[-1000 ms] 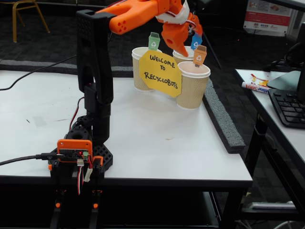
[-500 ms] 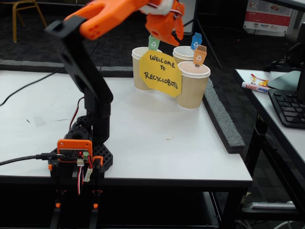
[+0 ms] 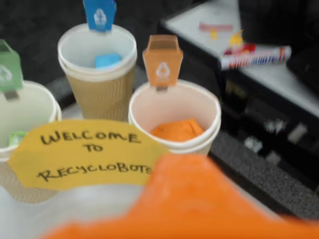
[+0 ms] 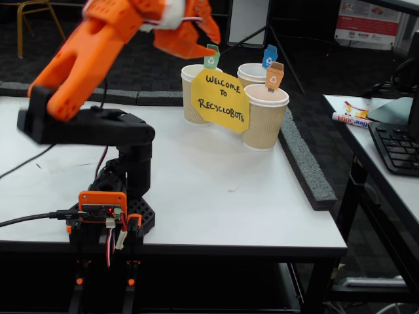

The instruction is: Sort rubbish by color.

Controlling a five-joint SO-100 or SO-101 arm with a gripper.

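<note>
1. Orange blur fills the bottom of the wrist view: part of the gripper [image 3: 199, 209], too close and out of focus to make out any fingers.
2. In the fixed view the gripper [image 4: 208, 38] is raised above the table [image 4: 216, 190], left of the cups; its tip looks pressed together with nothing in it, though the blur leaves this unsure.
3. Wrist view shows the orange wad [image 3: 178, 130] lying inside the cup [image 3: 174, 119] with the orange tag [image 3: 162, 62].
4. A light blue wad [image 3: 107, 60] sits in the cup [image 3: 97, 74] with the blue tag [image 3: 99, 14].
5. A bit of the green wad [image 3: 17, 137] shows in the left cup [image 3: 25, 107], mostly hidden behind the yellow sign [image 3: 84, 152]; the green tag [image 3: 9, 69] is cut off by the left edge.
6. From the fixed view none of the wads can be seen inside the cups.
7. The sign reads "WELCOME TO RECYCLOBOTS"; each tag bears a white recycling mark.
8. On the side table [image 4: 357, 108], a marker pen [image 4: 350, 120] carries writing too small to read.
</note>
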